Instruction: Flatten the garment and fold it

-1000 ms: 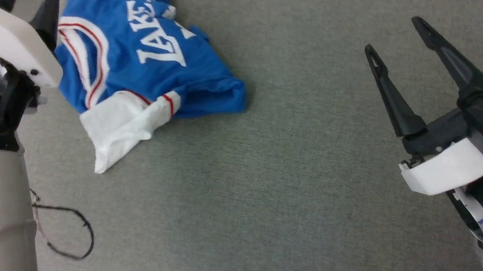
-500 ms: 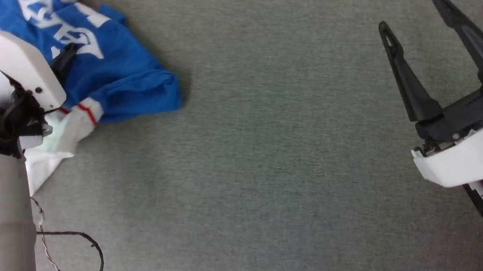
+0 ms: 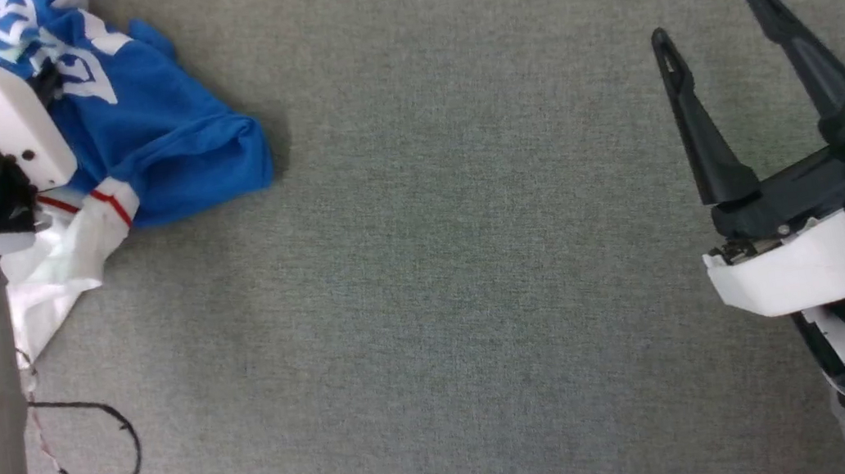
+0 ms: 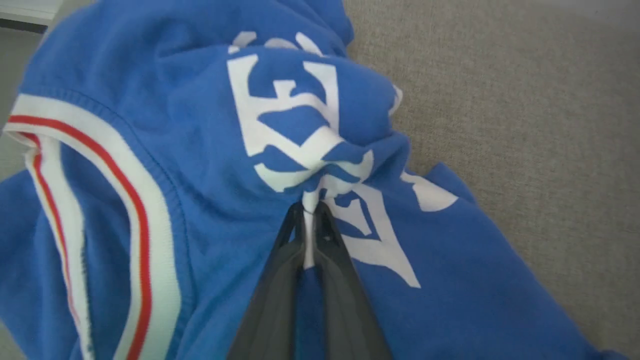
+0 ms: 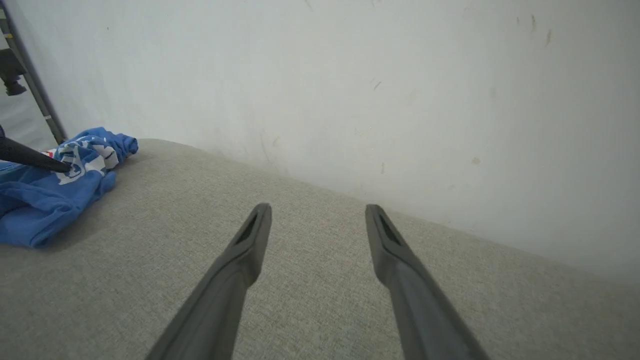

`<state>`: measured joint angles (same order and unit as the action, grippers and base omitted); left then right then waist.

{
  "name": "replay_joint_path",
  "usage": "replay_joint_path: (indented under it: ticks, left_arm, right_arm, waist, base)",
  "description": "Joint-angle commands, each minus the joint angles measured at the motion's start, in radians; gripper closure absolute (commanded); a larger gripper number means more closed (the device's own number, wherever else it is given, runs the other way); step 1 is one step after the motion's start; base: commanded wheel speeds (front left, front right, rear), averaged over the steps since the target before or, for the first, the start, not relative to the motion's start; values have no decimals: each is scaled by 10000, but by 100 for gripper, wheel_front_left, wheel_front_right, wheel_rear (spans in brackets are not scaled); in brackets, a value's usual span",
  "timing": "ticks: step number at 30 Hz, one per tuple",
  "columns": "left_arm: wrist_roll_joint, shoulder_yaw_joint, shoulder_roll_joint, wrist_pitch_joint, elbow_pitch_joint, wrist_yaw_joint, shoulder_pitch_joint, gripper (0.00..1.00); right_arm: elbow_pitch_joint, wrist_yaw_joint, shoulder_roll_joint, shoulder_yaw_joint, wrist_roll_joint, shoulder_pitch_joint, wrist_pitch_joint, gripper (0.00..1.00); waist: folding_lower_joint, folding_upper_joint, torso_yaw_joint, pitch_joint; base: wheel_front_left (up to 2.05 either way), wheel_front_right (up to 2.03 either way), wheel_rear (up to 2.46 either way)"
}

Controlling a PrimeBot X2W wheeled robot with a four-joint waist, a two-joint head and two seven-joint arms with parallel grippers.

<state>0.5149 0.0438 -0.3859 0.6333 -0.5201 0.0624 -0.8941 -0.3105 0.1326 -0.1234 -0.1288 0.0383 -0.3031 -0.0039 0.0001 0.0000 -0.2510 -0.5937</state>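
The garment (image 3: 153, 142) lies crumpled at the far left of the grey surface, bright blue with white letters and a white sleeve end (image 3: 54, 264) edged in red. My left gripper (image 4: 310, 212) is shut on a raised fold of the garment's lettered front, beside the white, red-striped collar (image 4: 150, 215). In the head view the left gripper (image 3: 47, 77) is mostly hidden under its white wrist cover. My right gripper (image 3: 706, 10) hovers open and empty far to the right, well apart from the garment (image 5: 45, 205). Its fingers (image 5: 250, 240) point toward the wall.
A grey fabric surface (image 3: 435, 268) spreads between the two arms. A black cable loop (image 3: 120, 469) hangs by my left forearm. A pale wall (image 5: 350, 90) rises behind the surface, with a dark pole (image 5: 35, 85) at its left end.
My left gripper has gone from open to shut, pinching a fold of the garment's front. The head camera has shifted, so the garment now sits further left in view.
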Motion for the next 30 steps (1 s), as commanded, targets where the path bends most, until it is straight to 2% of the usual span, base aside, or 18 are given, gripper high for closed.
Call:
replay_joint_path:
  ticks: [1,9,11,17,21,30]
  left_arm:
    - [-97,24,-169,-122,58,100,-83,100]
    - [-158,344,-739,-303,809,456,-283,100]
    - [-483,652,-1009,-307,1127,507,-389,100]
    - [-797,1487,-1107,-9,2209,601,-877,100]
    - [-623,1763,-742,158,2778,601,-1197,100]
    - [136,2392,565,726,3837,533,-1213,100]
  right_arm:
    - [106,-19,76,3,-63,8,-141,0]
    - [1014,-19,503,100,-292,439,-818,0]
    - [1204,-19,581,188,-348,620,-965,0]
    - [1603,-19,703,484,-459,1254,-1225,0]
    - [1704,-19,724,640,-587,1543,-1330,0]
    - [1609,-19,730,1103,-930,2020,-1392,0]
  waist:
    - [-1,0,50,478]
    - [-1,0,261,2227]
    - [-1,0,337,2690]
    - [-1,0,621,3944]
    - [-1,0,927,4553]
    - [-1,0,1831,5324]
  base:
    - [0,0,0]
    - [0,0,0]
    - [0,0,0]
    - [0,0,0]
    - [0,0,0]
    - [0,0,0]
